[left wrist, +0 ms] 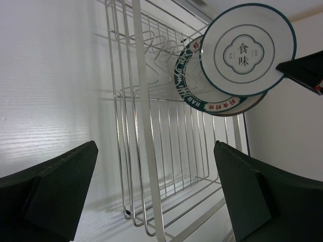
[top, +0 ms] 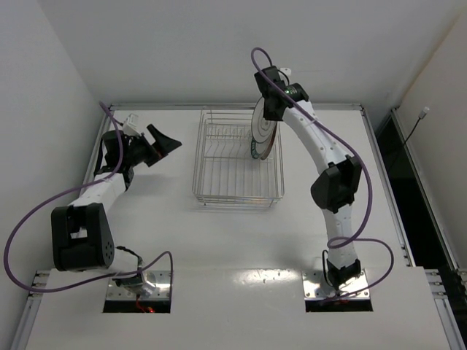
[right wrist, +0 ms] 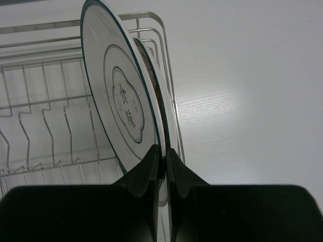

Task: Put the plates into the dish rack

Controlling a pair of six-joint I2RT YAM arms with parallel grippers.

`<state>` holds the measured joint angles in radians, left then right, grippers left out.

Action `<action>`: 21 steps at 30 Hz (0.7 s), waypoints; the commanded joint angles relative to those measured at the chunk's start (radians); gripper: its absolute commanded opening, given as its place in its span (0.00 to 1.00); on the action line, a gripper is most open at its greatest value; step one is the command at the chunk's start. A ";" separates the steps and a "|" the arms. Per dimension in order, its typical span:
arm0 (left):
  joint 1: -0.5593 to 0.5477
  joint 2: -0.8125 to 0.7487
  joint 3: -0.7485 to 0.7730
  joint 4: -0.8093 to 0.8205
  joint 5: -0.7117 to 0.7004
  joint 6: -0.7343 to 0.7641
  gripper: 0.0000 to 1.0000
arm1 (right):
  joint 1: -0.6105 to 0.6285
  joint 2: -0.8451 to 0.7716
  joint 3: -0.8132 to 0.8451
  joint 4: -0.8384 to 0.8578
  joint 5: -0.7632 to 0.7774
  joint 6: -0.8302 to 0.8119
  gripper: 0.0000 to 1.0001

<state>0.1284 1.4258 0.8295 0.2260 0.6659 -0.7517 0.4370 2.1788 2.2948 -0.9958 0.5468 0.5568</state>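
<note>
The silver wire dish rack stands at the table's middle back; it also shows in the left wrist view and the right wrist view. My right gripper is shut on the rim of the white plate with a grey ring and centre motif, holding it upright over the rack's right end. Close behind it stand the blue-rimmed plate and a plate of which only a brownish edge shows. My left gripper is open and empty, left of the rack, facing it.
White walls close in the table at the left, back and right. A raised metal strip runs along the back edge. The right arm's purple cable loops beside that arm.
</note>
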 commanded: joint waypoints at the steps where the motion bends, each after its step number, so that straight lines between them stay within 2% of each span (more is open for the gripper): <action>1: -0.004 0.005 0.039 0.035 0.012 -0.011 1.00 | 0.006 0.001 0.026 0.080 0.067 0.000 0.00; 13: -0.004 0.035 0.039 0.035 0.012 -0.011 1.00 | 0.109 0.148 0.025 0.048 0.107 0.023 0.01; 18: -0.004 0.056 0.057 0.013 0.012 0.001 1.00 | 0.123 0.105 -0.049 0.060 0.021 0.058 0.09; 21: -0.004 0.070 0.066 -0.014 0.001 0.024 1.00 | 0.132 0.035 -0.060 0.060 -0.004 0.046 0.23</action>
<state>0.1284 1.4834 0.8497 0.2142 0.6651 -0.7593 0.5629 2.3104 2.2543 -0.9501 0.5991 0.5900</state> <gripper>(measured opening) 1.000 0.198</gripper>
